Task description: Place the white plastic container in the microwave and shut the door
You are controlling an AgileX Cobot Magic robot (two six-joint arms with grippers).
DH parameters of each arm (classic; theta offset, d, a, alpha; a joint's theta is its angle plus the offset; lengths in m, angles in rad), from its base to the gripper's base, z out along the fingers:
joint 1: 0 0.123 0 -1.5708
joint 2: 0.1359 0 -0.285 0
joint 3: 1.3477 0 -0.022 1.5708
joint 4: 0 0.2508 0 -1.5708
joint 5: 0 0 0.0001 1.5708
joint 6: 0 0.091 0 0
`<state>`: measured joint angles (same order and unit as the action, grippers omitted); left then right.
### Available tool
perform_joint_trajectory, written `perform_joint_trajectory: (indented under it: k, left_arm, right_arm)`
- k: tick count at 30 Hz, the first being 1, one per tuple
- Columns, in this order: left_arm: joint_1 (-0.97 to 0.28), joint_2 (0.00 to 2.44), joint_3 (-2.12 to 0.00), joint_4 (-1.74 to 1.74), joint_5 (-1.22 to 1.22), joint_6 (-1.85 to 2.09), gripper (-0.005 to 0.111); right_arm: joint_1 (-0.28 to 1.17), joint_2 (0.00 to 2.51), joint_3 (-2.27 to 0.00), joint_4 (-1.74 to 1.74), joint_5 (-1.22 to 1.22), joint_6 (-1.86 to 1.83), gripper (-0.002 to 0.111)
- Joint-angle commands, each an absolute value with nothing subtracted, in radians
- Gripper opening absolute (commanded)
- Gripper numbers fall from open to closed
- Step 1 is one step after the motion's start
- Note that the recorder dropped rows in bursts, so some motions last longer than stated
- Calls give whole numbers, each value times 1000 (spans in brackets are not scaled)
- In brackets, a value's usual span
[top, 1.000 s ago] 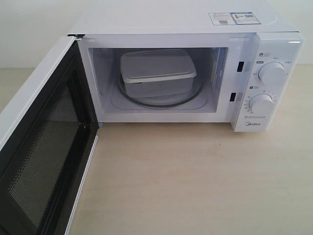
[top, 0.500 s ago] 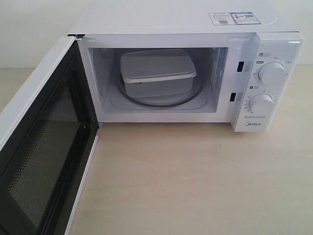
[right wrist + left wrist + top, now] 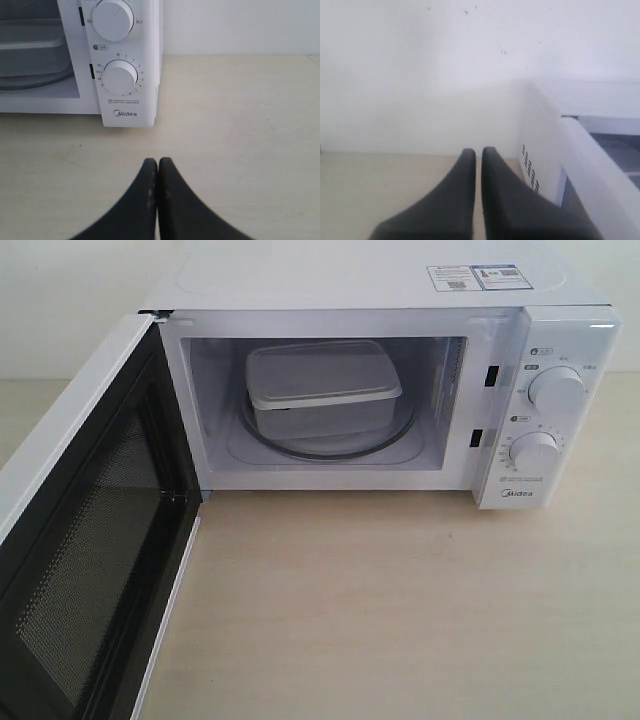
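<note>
The white microwave (image 3: 350,280) stands at the back of the table with its door (image 3: 90,540) swung wide to the left, dark mesh window facing inward. The white plastic container (image 3: 320,385) rests lidded on the glass turntable (image 3: 300,448) inside the cavity. Neither gripper shows in the exterior view. My left gripper (image 3: 476,150) is shut and holds nothing; it hovers outside the microwave's vented side wall (image 3: 530,167), beside the door's top edge (image 3: 590,160). My right gripper (image 3: 158,161) is shut and empty, low over the table in front of the dial panel (image 3: 125,112).
Two round dials (image 3: 555,390) sit on the microwave's right panel. The pale wooden table (image 3: 400,600) stretches in front of the microwave. A white wall (image 3: 420,75) rises behind the table.
</note>
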<state>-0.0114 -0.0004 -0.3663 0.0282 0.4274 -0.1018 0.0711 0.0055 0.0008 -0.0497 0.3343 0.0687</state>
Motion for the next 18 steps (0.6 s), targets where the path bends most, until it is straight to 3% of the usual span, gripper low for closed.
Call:
perform_joint_trajectory:
  k: [1, 6, 18]
  left_arm:
    - [-7, 0, -539, 7, 614, -137, 4]
    - [-10, 0, -641, 0, 615, -165, 4]
    - [-10, 15, -652, -49, 606, -171, 4]
  right_arm:
    - [69, 0, 0, -59, 334, 69, 0]
    - [69, 0, 0, -59, 334, 69, 0]
    - [69, 0, 0, -59, 334, 69, 0]
